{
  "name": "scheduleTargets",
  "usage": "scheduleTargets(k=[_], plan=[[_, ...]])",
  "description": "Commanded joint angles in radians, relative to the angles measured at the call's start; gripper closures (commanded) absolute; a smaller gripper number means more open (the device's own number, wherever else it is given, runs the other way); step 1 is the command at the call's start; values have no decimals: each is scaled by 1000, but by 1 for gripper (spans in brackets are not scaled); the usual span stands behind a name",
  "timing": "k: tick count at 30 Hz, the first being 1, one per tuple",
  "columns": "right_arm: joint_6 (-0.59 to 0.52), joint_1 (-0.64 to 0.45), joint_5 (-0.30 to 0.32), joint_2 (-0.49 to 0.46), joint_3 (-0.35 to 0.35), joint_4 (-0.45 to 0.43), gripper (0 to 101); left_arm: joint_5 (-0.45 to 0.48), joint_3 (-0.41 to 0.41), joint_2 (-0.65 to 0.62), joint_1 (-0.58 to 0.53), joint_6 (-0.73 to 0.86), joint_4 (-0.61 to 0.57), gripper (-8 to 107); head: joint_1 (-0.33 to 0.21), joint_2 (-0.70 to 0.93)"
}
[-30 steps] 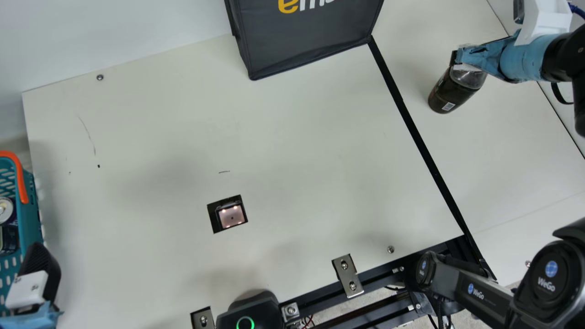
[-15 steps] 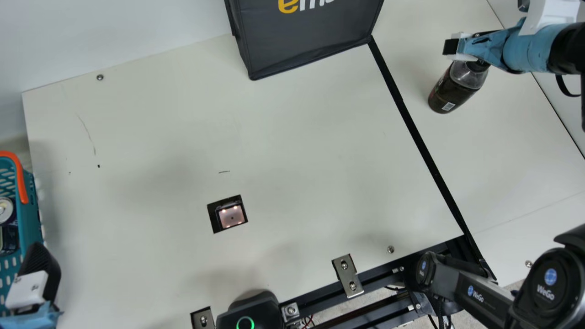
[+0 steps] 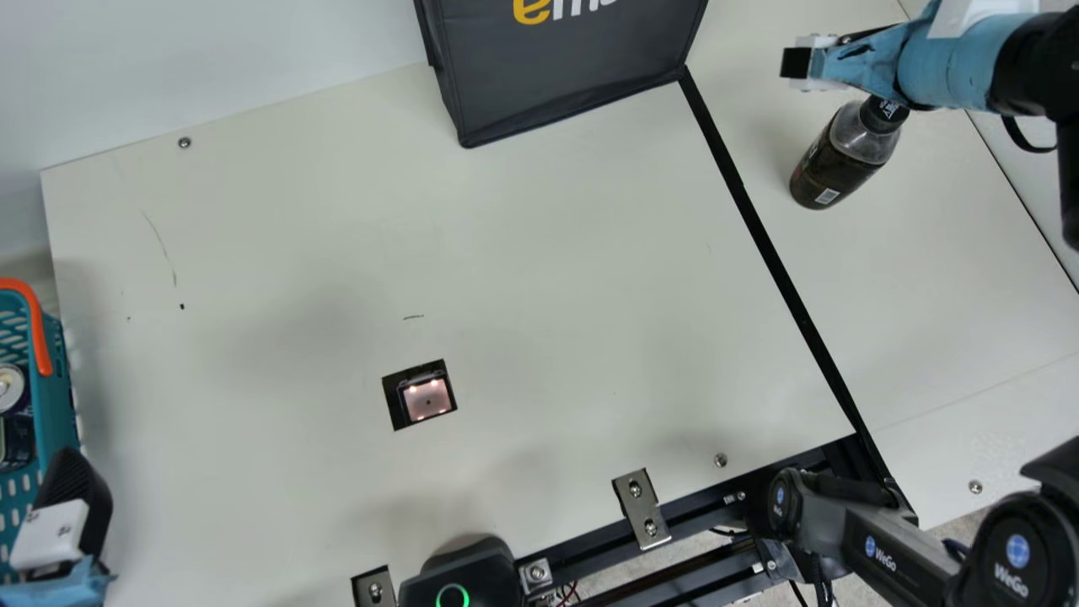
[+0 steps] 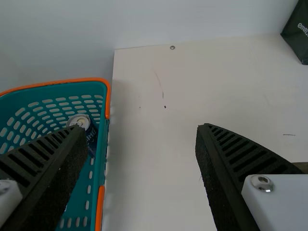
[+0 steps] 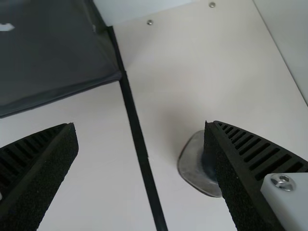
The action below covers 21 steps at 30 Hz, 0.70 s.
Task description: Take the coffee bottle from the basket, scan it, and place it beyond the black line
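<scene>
Right claw [image 5: 139, 125] hangs released near the cap [image 3: 884, 113] of the coffee bottle [image 3: 834, 169], its two fingers wide apart and gripping nothing. That bottle stands on the table [image 3: 944, 278] beyond the black line [image 3: 782, 278], seemingly upright, so the placing looks done. Left claw [image 4: 139, 126] is spread and empty too, by the basket [image 4: 108, 94]. Should the bottle need shifting, I would expect a fair weight of drink inside and a smooth, rather slippery skin. Its wall is probably plastic that gives a little and won't break easily: better a firm, even squeeze round the body, below the sloping shoulder, than a pinch on the narrow cap
</scene>
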Motion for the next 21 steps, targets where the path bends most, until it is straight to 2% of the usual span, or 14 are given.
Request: scheduleTargets(k=[1,21], plan=[[11,31,0,-4,-2,-7,10,0,0,0,0,0,0,9,-27,-2],[161,337,-17,-27,-42,-82,10,0,0,0,0,0,0,9,-27,-2]])
